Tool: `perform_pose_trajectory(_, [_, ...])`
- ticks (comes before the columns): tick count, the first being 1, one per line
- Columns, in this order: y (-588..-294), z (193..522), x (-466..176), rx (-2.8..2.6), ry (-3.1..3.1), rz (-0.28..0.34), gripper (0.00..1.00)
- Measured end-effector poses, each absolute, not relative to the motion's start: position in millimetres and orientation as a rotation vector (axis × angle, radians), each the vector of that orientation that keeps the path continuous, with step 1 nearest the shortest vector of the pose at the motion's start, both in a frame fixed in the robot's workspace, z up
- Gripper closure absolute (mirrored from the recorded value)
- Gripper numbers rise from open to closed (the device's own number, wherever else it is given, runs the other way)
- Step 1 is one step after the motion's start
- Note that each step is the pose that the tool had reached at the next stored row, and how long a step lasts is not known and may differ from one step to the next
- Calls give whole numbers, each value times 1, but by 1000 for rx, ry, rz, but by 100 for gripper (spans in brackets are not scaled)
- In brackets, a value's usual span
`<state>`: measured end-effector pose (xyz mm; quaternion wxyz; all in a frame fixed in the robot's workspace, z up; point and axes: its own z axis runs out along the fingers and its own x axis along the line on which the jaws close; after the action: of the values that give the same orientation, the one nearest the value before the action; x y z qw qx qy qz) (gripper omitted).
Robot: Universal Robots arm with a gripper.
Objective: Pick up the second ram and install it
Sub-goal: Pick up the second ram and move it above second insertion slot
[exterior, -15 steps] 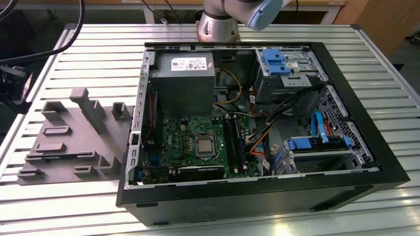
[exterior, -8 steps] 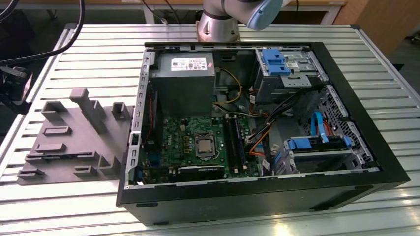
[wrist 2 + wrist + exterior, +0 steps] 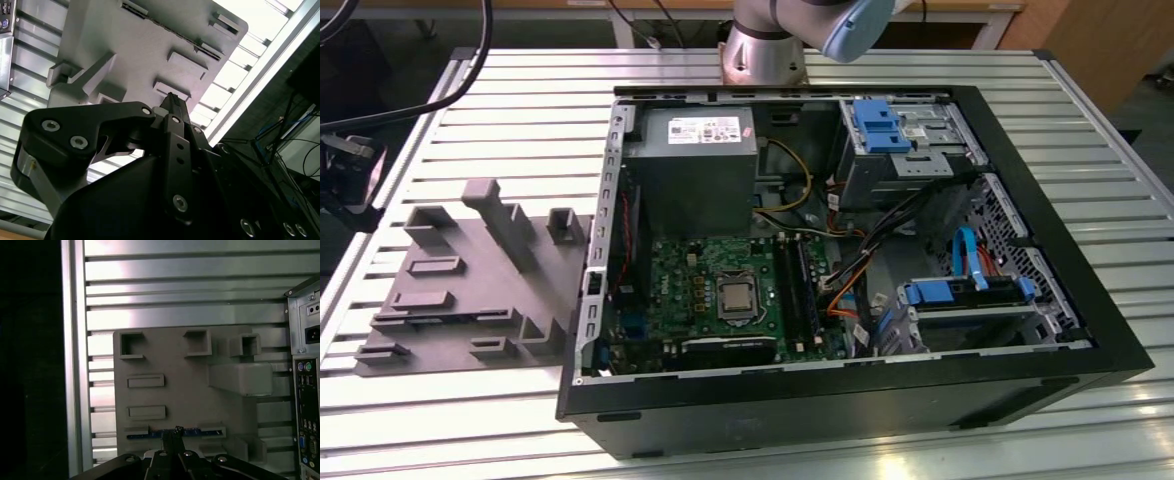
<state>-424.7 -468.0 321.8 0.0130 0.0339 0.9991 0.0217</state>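
The second ram (image 3: 145,434), a slim dark memory stick, stands on edge in a long slot of the grey moulded holder plate (image 3: 190,390). Above that plate, the black gripper (image 3: 175,431) has its fingers pressed together and holds nothing. The stick is probably light, stiff and fragile, so pinch its flat faces mid-length.

Open computer case (image 3: 854,400), grey fixture tray (image 3: 460,305), slatted table (image 3: 454,420)

In both wrist views the gripper (image 3: 177,431) holds its slim dark fingers (image 3: 175,130) pressed together.
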Motion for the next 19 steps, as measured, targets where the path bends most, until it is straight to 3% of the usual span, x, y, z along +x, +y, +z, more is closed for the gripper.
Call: perform_pose_trajectory(19, [-468, 322, -425, -25, 3117, 69, 89])
